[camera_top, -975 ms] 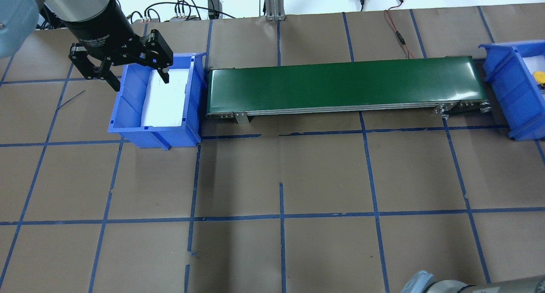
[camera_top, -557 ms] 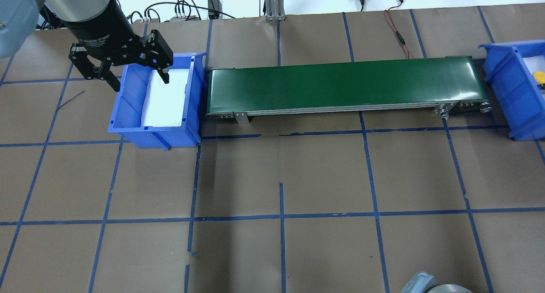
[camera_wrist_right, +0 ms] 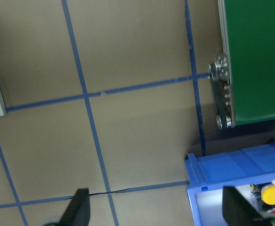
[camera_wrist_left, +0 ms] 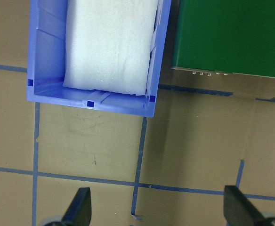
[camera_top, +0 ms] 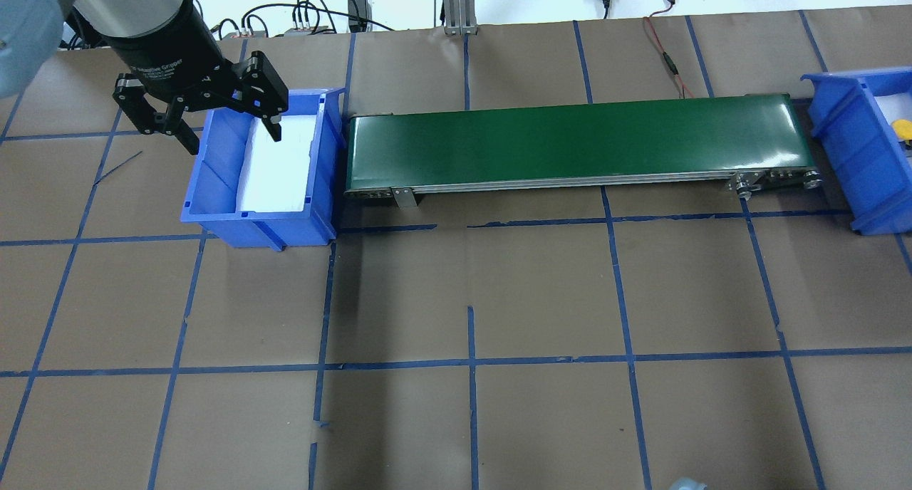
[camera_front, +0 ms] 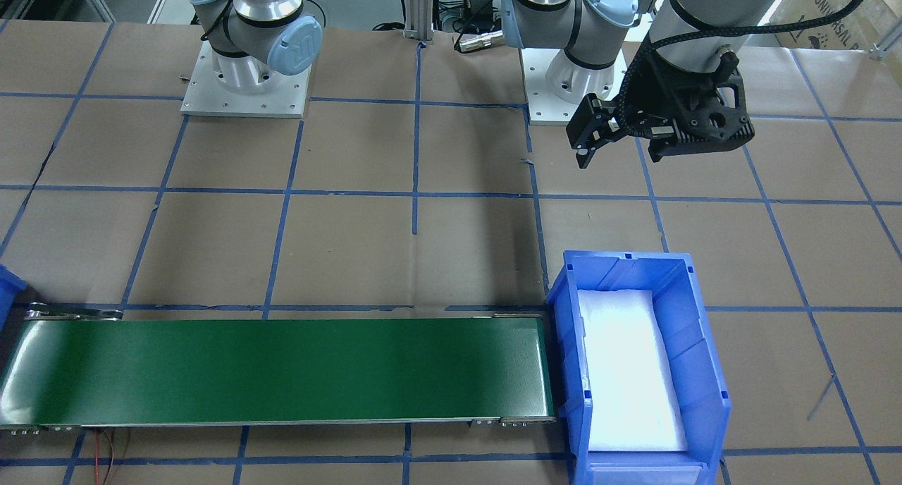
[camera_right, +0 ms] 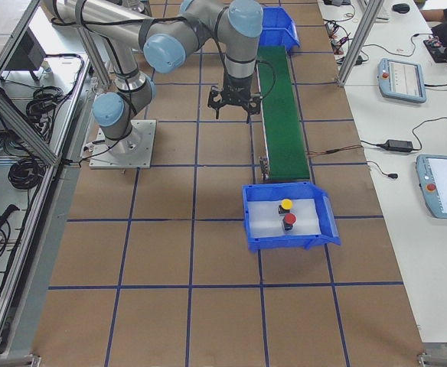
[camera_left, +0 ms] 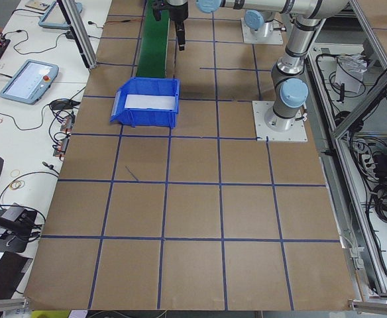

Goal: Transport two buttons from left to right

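both buttons in the right bin, both grippers open and empty

red button [camera_right: 290, 221] and yellow button [camera_right: 286, 204] upright and close together on the white foam pad [camera_right: 269, 222] inside the right bin [camera_right: 252, 229]. contact between the two not resolvable. yellow button on the side nearer the conveyor belt [camera_top: 577, 137], red button just behind it. caps up, dark switch bodies underneath. right bin set just beside the belt's right end.

left gripper [camera_top: 234, 141] raised above the table [camera_top: 541, 290] near the left bin [camera_top: 217, 162], touching nothing. fingers spread wide, nothing held between them. in the overhead view, one fingertip outlined against the foam liner [camera_top: 278, 166], the other against the bin's outer side. in the front-facing view, whole gripper on the robot's side of the bin and well above it. in the left wrist view, both fingertips [camera_wrist_left: 82, 207] at the bottom edge over bare paper and tape lines, bin rim higher in the frame. left bin set just beside the belt's left end, lined with white foam.

right gripper [camera_wrist_right: 157, 209] held high over the table on the robot's side of the belt's right end. fingers spread wide, nothing gripped. in the right wrist view, belt's roller end at upper right, corner of the right bin at lower right, yellow cap visible inside.

table covered in brown paper, marked into squares with blue tape.
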### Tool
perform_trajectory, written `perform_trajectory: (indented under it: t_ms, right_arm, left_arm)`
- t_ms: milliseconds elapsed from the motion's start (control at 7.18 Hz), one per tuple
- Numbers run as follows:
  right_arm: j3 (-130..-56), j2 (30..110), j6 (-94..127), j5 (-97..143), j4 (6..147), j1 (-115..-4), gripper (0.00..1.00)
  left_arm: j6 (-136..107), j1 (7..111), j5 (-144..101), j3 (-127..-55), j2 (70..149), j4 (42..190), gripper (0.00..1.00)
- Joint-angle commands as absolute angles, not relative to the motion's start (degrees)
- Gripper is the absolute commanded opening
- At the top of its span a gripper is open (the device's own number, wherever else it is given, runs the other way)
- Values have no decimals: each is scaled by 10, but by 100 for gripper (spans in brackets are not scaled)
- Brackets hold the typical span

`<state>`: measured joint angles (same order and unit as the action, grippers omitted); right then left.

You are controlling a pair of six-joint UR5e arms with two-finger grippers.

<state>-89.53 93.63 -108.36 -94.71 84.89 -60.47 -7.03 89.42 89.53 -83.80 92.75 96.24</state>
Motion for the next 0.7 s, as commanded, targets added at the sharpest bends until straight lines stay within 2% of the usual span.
perform_trajectory:
  t_ms: [0,557]
  right_arm:
    - [-889,956,-903,-946,820,-732,100]
    - [-854,916,-526,-943,839,-949,100]
  left_arm:
    - [-69,894,895,-838,927,962,100]
    - [-69,896,896,-839,927,965,100]
